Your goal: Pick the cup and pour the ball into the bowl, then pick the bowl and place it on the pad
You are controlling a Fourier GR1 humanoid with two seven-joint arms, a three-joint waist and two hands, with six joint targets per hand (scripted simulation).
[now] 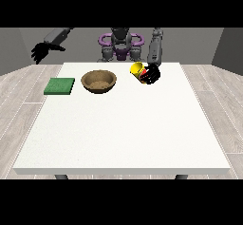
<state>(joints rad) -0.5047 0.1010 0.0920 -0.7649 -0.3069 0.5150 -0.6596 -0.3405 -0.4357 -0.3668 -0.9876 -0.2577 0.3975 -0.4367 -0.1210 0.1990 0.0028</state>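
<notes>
1. Currently on step one: hand at the view's right point(153, 74) has its fingers curled round the yellow cup point(137, 69), beside the bowl point(98, 81) on the tabletop point(123, 129)
2. Ball not visible
3. Other hand point(40, 52) hangs open, off the tabletop
4. Next, I judge: carry cup over bowl, tip; green pad point(60, 86) waits beyond

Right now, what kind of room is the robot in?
Probably a plain test room: a big white table on a wooden plank floor, grey walls, and only a bowl and green pad set out.
</notes>
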